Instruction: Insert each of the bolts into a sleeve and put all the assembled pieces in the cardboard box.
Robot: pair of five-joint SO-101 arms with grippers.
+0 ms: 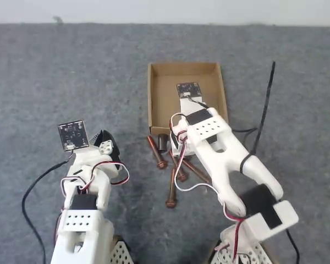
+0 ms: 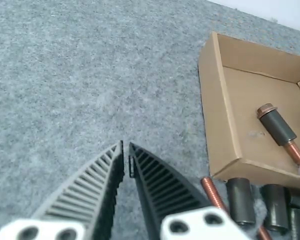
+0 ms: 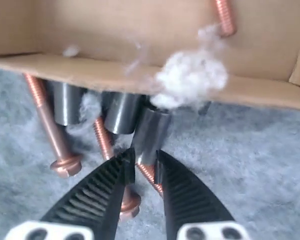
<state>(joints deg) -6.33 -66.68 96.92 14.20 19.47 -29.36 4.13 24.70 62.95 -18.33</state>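
The cardboard box (image 1: 154,99) stands at the middle back, with one assembled bolt-and-sleeve (image 2: 277,127) lying in it. Several copper bolts (image 1: 157,152) and dark sleeves (image 2: 239,201) lie on the carpet at the box's front wall. My right gripper (image 3: 143,156) hangs over this pile, just in front of the box, nearly shut, with its tips over the lower end of a tilted dark sleeve (image 3: 154,129). A copper thread shows below it. In the high view the right gripper (image 1: 177,142) is at the box's front edge. My left gripper (image 2: 126,147) is shut and holds nothing, over bare carpet left of the pile.
White fluff (image 3: 190,77) clings to the box's front wall (image 3: 90,70). A black cable (image 1: 267,104) runs along the carpet right of the box. Grey carpet (image 1: 71,71) stretches open to the left and behind.
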